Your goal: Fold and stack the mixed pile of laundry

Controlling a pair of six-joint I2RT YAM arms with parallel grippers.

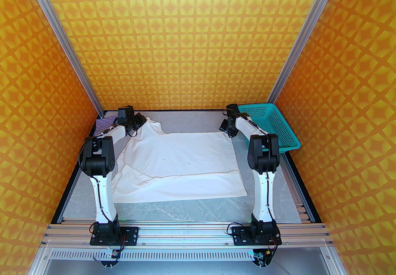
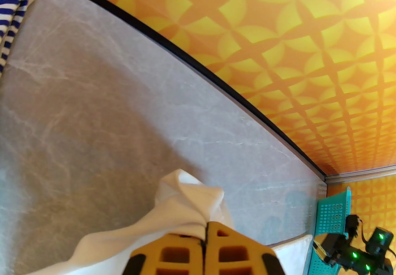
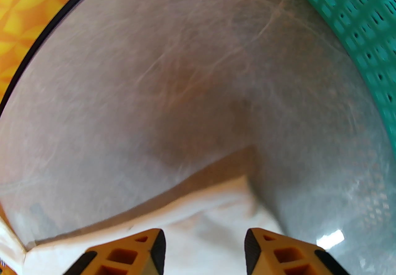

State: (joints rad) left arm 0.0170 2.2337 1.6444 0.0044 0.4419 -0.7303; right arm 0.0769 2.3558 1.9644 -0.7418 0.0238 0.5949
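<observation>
- My left claw [image 2: 205, 227] is clenched on the far-left corner of the white cloth [image 1: 185, 156]. In the left wrist view the yellow fingers meet with a tuft of white fabric bunched up between and ahead of them.
- My right claw [image 3: 204, 239] is released, its fingers standing apart with nothing between them. It hangs over the cloth's far-right corner, which lies flat just ahead of and under the fingertips; I cannot tell whether they touch the fabric.
- The white cloth lies spread across the middle of the table [image 1: 201, 209], wrinkled, with a fold doubled over along its near-left part. Its long axis runs left to right, and its far edge spans from one claw to the other.
- From both claws the body of the cloth lies toward my bases, so I judge the coming fold to be a pull of the far edge toward the near edge. That needs both far corners held, and only the left one is.
- The right arm is plainly the nearer one for the loose corner; I judge its next job is to drop and close there.
- The striped garment [image 1: 103, 124] sits in the table's far-left corner, just beyond my left claw and apart from it.
- The teal basket [image 1: 275, 125] stands just right of my right claw, close enough that I should mind its wall.
</observation>
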